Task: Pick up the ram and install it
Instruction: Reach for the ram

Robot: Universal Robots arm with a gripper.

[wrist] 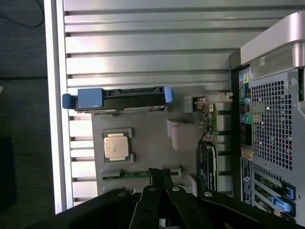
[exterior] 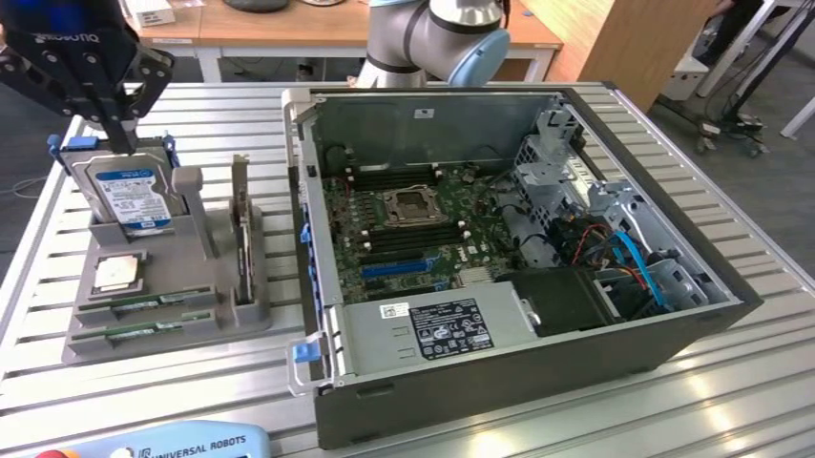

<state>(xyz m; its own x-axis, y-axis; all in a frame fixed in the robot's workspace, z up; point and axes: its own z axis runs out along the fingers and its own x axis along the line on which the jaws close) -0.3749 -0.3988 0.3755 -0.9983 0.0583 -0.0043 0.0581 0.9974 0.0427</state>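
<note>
My jaws, pressed together, hang over the grey holder by the surface's (exterior: 191, 382) edge; the wrist view shows the ram (wrist: 128, 175) beside the processor (wrist: 116, 145).

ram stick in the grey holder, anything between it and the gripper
Nothing visible: the ram lies uncovered in the holder, the shut gripper hanging above. The hard drive and processor sit further along, not between.

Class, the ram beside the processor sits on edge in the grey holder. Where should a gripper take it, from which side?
Probably take the ram by its upper edge mid-length, pinching its flat faces, coming straight down. It stands edge-up in a slot of the grey holder, so only that edge is free.
</note>
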